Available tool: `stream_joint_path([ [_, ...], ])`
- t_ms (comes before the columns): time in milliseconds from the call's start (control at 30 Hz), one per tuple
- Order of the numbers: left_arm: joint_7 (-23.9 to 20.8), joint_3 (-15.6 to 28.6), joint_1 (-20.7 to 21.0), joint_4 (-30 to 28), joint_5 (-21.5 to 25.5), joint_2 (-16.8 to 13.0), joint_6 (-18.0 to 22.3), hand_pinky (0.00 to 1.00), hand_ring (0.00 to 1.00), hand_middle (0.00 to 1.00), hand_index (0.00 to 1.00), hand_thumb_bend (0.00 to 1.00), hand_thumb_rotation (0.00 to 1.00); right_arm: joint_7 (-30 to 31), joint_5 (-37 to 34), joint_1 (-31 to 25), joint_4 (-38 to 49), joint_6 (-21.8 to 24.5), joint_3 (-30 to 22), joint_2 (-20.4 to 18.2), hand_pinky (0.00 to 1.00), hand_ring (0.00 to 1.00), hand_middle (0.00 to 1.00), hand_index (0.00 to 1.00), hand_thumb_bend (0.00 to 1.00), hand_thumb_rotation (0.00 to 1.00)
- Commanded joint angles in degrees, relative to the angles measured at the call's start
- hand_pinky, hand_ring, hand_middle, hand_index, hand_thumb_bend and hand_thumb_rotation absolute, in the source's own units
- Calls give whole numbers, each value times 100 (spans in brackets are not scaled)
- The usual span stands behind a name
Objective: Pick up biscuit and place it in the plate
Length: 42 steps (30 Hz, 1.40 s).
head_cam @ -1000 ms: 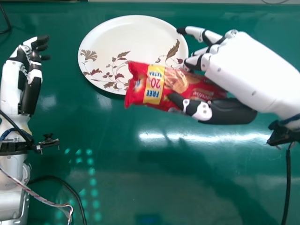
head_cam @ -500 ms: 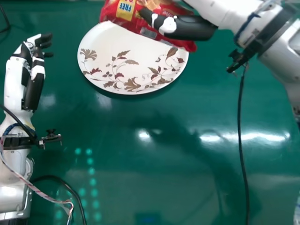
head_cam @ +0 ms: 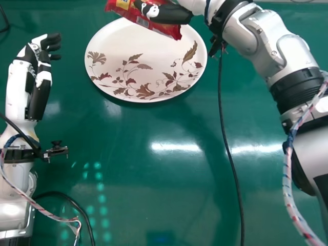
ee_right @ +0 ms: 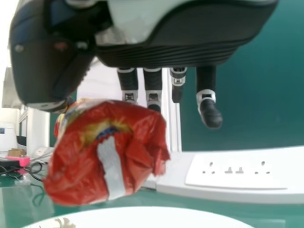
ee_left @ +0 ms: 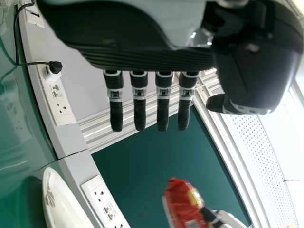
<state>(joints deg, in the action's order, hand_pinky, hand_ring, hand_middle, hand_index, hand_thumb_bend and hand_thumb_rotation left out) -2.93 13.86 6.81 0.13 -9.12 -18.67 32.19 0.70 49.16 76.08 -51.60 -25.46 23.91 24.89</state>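
Biscuit packet bit farther out now, near plate's far rim; pinched in right robot hand; left robot hand loosely open

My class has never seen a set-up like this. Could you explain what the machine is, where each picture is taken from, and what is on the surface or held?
This is a humanoid robot with two arms, each ending in fingers and a thumb. One picture looks forward and down from its head; the other two come from its left and right wrists. On the green table lies a white plate with a brown leaf pattern. The right hand grips a red biscuit packet, held in the air near the plate's far rim. The left hand is open and empty.
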Motion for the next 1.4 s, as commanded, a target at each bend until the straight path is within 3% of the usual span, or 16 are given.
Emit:
stream_joint_path([
  [0, -13, -32, -166, -71, -49, 17, 122, 72, 82, 84, 83, 19, 12, -148, 29, 248, -303, -13, 150, -104, 13, 41, 47, 50, 51, 0],
  [367, 11, -13, -330, -179, 56, 106, 40, 78, 84, 85, 85, 21, 10, -397, 0, 236, -857, -99, 484, -196, 17, 40, 45, 51, 51, 0],
  [467, 17, -22, -354, -216, 50, 103, 34, 78, 85, 86, 85, 20, 10, -548, 10, 195, -887, -186, 520, -173, 33, 42, 48, 50, 50, 0],
  [567, 36, -40, -366, -261, 85, 118, -5, 80, 85, 86, 85, 19, 7, -526, 75, 185, -865, -104, 597, -142, 37, 44, 51, 50, 50, 0],
  [600, 27, -44, -362, -269, 72, 127, -11, 81, 86, 86, 85, 19, 5, -424, 101, 186, -811, -12, 628, -122, 41, 50, 56, 50, 51, 7],
  [633, 20, -45, -361, -276, 60, 133, -14, 80, 85, 85, 85, 19, 3, -352, 113, 184, -766, 50, 650, -107, 47, 56, 62, 59, 67, 17],
  [800, 32, -50, -381, -376, 2, 144, -150, 80, 85, 85, 84, 18, 7, 149, 47, 139, -579, 392, 639, -58, 64, 78, 84, 86, 97, 47],
  [967, 71, -62, -375, -392, 43, 143, -240, 83, 86, 86, 86, 18, 9, 4, 171, 106, -498, 434, 734, 34, 86, 96, 99, 98, 100, 63],
  [1100, 77, -67, -331, -306, 49, 132, -196, 82, 85, 86, 86, 19, 16, -16, 217, 88, -417, 522, 763, 97, 87, 98, 100, 100, 100, 66],
  [1367, 28, -76, -301, -249, -26, 143, -176, 83, 85, 85, 86, 19, 18, 46, -74, -70, -172, 569, 519, 341, 85, 96, 100, 100, 100, 65],
])
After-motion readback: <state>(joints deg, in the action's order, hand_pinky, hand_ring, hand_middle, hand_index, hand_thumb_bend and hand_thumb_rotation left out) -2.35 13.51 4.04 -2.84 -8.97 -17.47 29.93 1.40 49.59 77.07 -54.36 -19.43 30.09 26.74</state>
